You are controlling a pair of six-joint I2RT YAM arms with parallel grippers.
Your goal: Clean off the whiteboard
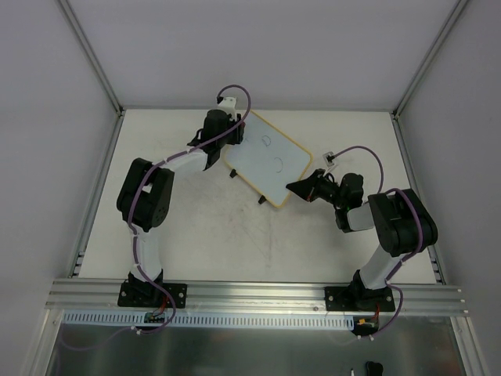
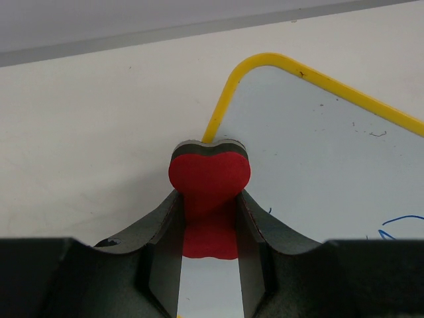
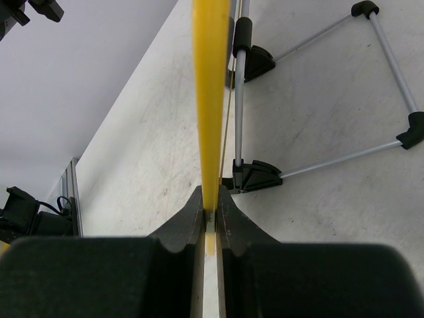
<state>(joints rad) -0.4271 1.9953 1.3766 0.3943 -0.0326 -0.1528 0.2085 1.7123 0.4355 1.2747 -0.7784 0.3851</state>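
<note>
Bright, even light, perhaps from overhead; faint shadows on the tabletop (image 1: 235,235); the nearest fingers (image 2: 99,278) look blurred.

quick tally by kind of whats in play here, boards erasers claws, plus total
whiteboard: 1
red eraser: 1
claws: 2, left claw and right claw
total: 4
</note>
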